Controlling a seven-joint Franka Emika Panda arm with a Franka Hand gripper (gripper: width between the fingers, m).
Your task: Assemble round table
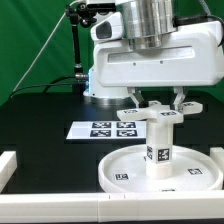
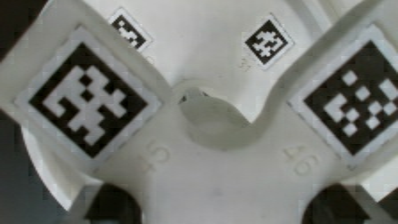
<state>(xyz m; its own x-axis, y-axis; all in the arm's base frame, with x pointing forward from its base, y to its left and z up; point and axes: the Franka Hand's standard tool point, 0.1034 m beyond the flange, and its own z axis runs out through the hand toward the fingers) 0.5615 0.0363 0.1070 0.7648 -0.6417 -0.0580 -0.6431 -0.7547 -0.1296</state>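
Observation:
The large rimmed round disc [image 1: 125, 170] lies flat on the black table at the front. The thick short cylinder [image 1: 160, 145] stands upright at its middle, a tag on its side. The small cross-shaped piece [image 1: 162, 114] sits on top of the cylinder. My gripper [image 1: 160, 108] comes straight down on it, its fingers on either side of the piece and closed on it. In the wrist view the cross-shaped piece [image 2: 214, 120] fills the picture, with tags on its arms, and my gripper [image 2: 217, 200] shows only as dark fingers [image 2: 111, 200] at its edges.
The marker board [image 1: 105, 129] lies flat behind the disc. White border rails run along the exterior view's left [image 1: 8, 170] and the front [image 1: 60, 212]. The arm's base [image 1: 95, 80] stands at the back.

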